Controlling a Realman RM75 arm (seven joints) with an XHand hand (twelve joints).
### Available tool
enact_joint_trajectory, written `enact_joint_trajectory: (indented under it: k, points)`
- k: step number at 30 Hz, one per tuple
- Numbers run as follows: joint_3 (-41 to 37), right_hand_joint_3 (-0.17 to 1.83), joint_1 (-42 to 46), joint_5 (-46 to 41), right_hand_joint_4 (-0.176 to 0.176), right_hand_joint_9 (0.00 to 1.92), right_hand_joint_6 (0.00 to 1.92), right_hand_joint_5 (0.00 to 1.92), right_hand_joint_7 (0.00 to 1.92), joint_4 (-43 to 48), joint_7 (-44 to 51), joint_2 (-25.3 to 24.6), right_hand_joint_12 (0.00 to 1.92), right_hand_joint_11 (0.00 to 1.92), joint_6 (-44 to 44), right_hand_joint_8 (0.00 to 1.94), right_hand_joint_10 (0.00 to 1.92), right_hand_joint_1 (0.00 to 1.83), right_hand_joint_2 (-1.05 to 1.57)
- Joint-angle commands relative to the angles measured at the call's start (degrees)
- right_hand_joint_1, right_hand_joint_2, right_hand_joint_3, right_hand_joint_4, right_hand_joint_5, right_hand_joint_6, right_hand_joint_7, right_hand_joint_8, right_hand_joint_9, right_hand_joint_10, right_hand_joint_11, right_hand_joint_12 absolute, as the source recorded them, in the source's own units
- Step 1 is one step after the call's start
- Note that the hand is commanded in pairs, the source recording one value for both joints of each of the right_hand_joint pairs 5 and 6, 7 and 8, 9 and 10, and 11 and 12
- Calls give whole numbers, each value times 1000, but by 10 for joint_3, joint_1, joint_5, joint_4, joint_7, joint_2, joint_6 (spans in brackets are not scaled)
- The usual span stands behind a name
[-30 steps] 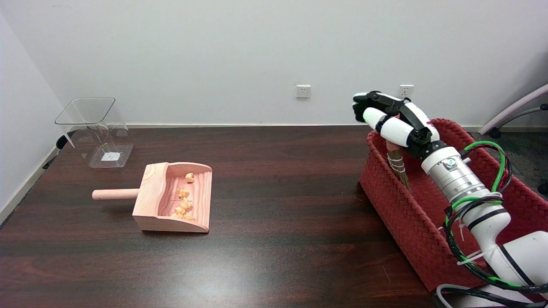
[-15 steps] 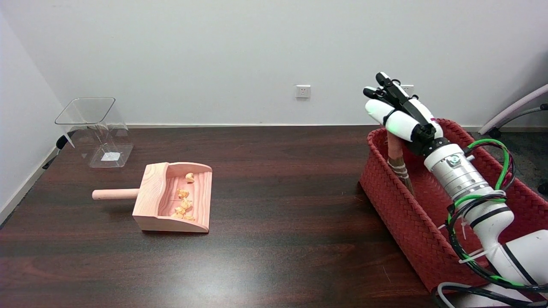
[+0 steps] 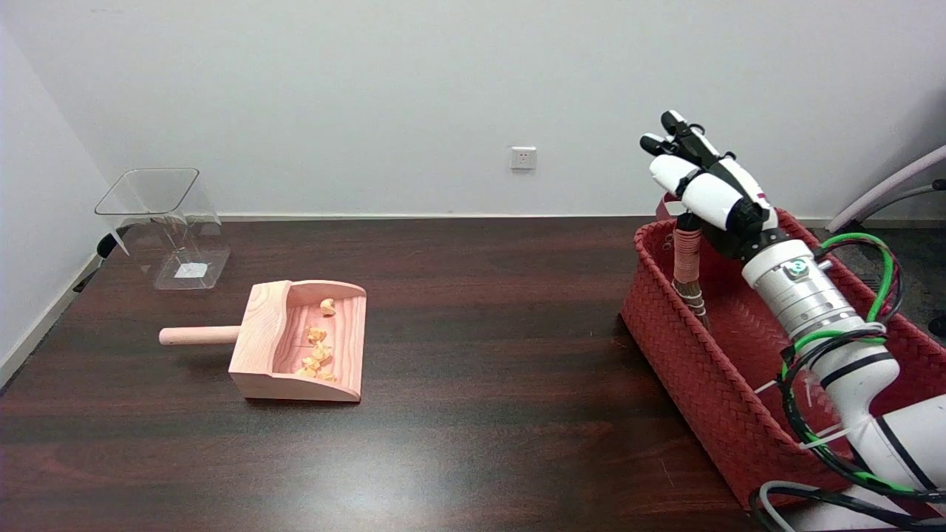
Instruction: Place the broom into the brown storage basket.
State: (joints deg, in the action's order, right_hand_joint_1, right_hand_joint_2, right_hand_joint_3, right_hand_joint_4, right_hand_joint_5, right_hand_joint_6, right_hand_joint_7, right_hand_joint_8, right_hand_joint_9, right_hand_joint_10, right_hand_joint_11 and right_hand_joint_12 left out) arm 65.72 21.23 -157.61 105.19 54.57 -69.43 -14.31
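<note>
Head view: the broom (image 3: 688, 260) stands nearly upright inside the brown storage basket (image 3: 687, 347), at the basket's far-left corner near the tabletop (image 3: 473, 369) right edge, bristles down, leaning on the woven wall. The robot hand (image 3: 706, 188) sits just above the handle top with fingers stretched up and apart, apparently holding nothing, though contact at the palm is hidden. The broom looks light, with a stiff wrapped handle and springy bristles; the wrapped handle is the sensible place to grasp.
</note>
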Motion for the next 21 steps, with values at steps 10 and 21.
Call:
enact_joint_trajectory:
  k: [10, 21]
  points:
    - [-131, 90, -1, 1, 0, 0, 0, 0, 329, 12, -42, -3, 0, 0, -15, 329, 0, 470, 1425]
    - [-210, -175, 3, 1, 0, 88, 88, 88, 462, -5, -42, -4, 88, 88, -11, 462, 88, 560, 1441]
